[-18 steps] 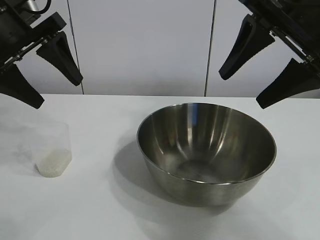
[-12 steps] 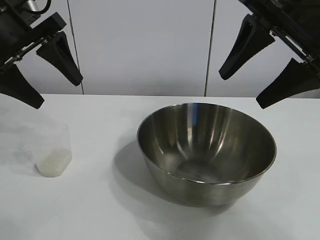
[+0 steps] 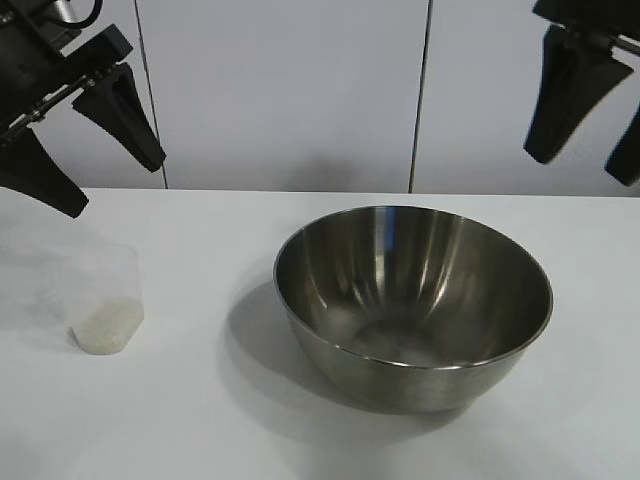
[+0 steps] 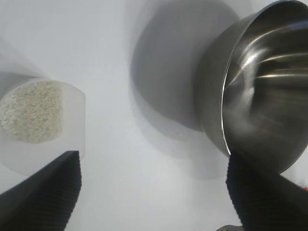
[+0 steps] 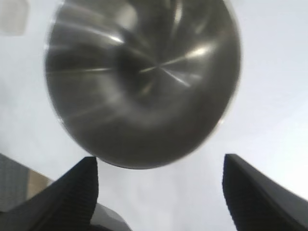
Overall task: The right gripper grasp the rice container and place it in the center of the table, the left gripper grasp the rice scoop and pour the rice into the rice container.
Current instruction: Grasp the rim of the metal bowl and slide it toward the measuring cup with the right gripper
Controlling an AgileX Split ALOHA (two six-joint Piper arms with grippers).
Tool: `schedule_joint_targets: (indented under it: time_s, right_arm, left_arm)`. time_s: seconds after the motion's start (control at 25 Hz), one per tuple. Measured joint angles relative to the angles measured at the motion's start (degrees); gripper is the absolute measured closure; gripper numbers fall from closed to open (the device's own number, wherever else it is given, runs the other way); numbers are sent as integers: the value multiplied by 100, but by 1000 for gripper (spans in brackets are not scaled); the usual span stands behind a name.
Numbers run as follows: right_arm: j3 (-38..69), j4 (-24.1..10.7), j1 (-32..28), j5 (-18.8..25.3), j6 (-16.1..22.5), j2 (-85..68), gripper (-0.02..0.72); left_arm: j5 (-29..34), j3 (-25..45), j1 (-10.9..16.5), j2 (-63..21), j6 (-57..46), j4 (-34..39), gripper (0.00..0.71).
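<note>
The rice container (image 3: 412,290), a big shiny steel bowl, stands on the white table (image 3: 200,420) a little right of centre, and nothing touches it. At the left stands the rice scoop (image 3: 105,295), a clear plastic cup, upright with rice (image 3: 107,325) in its bottom. My left gripper (image 3: 115,185) hangs open above the scoop, holding nothing. High at the far right, my right gripper (image 3: 578,168) is open and empty, clear of the bowl. The left wrist view shows scoop (image 4: 43,125), rice (image 4: 31,110) and bowl (image 4: 262,91) beyond that gripper (image 4: 151,163). The right wrist view looks down into the bowl (image 5: 142,82) past the right gripper (image 5: 160,161).
Grey wall panels with a vertical seam (image 3: 422,95) rise just behind the table's far edge. Bare white tabletop lies between scoop and bowl and along the front. The scoop (image 5: 12,17) also shows small in a corner of the right wrist view.
The right gripper has swung to the right and upward, its fingers now hanging steeper and closer together in the picture. Left gripper, scoop and bowl have stayed put.
</note>
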Motion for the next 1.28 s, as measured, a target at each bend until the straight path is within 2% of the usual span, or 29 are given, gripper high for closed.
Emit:
schedule_joint_targets:
  time_s: [0.08,0.24,0.4,0.48,0.6,0.72,0.8,0.88,1.0,1.04,1.12,1.28]
  right_arm:
    - [80,-37,-75,-140,34,256,209]
    - [111,67,-103,-809,45,860,209]
    - [111,434,-103,-1261,-39,1458,219]
    - [111,714,-103,-1397,-167,1745,265]
    - [111,1035,-103,-1508,-345,2130,391]
    - [111,1226,-103,-1528,-643,2232,612]
    - [111,1337,-103,-1531,-888,2232,658]
    - [111,1641,-141,-1513,-1083,2220,675]
    - [-2,1998,-256,-1129,-1325,2064,684]
    - [-64,2008,-267,-1039,-1293,1998,685]
    - [-209,1863,-262,-1024,-932,1839,685]
    - [-467,1290,-48,-1053,-100,1766,685]
  left_arm:
    - [-5,0,0,0,0,0,114]
    - [-29,0,0,0,0,0,114]
    - [-39,0,0,0,0,0,114]
    - [-39,0,0,0,0,0,114]
    - [-39,0,0,0,0,0,115]
    - [-39,0,0,0,0,-5,115]
    - [-43,0,0,0,0,-5,115]
    - [-43,0,0,0,0,-5,115]
    - [-54,0,0,0,0,-5,115]
    - [-61,0,0,0,0,-5,115]
    - [-66,0,0,0,0,-5,115]
    - [-78,0,0,0,0,-5,115]
